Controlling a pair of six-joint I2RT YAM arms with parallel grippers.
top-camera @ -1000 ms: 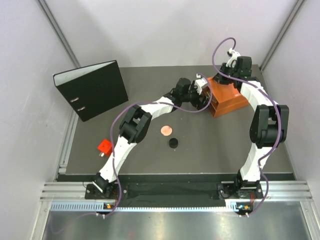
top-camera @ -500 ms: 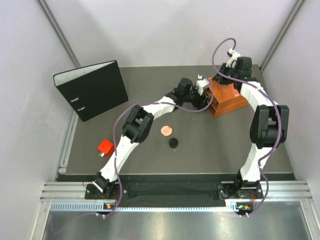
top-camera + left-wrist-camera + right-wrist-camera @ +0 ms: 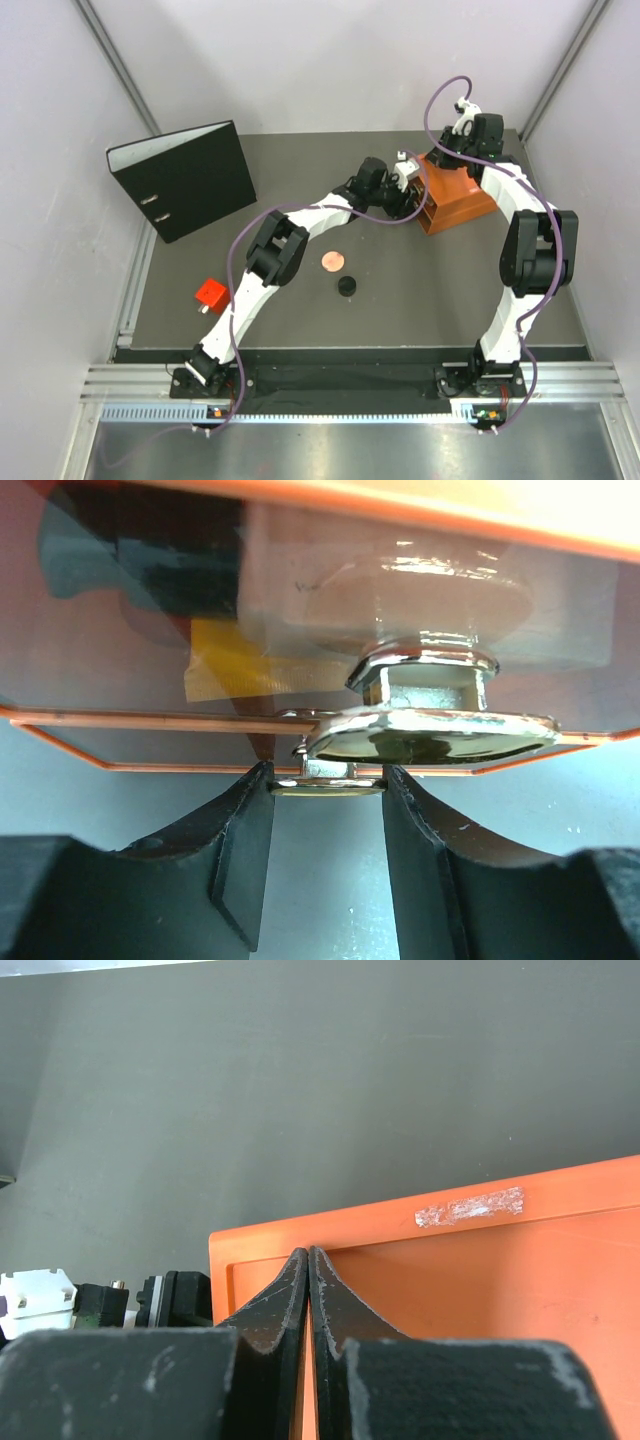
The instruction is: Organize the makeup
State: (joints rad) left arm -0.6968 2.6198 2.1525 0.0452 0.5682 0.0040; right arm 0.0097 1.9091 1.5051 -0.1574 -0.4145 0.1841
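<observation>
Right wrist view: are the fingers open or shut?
Shut: both fingers meet at their tips, nothing between them, over the orange box.

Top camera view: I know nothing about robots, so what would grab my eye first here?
A bright orange box stands out at the far right, where the left gripper pinches the metal pull on its clear front and the shut right gripper rests on its top. A big black binder sits at far left. A pink compact and black jar lie mid-table.
</observation>
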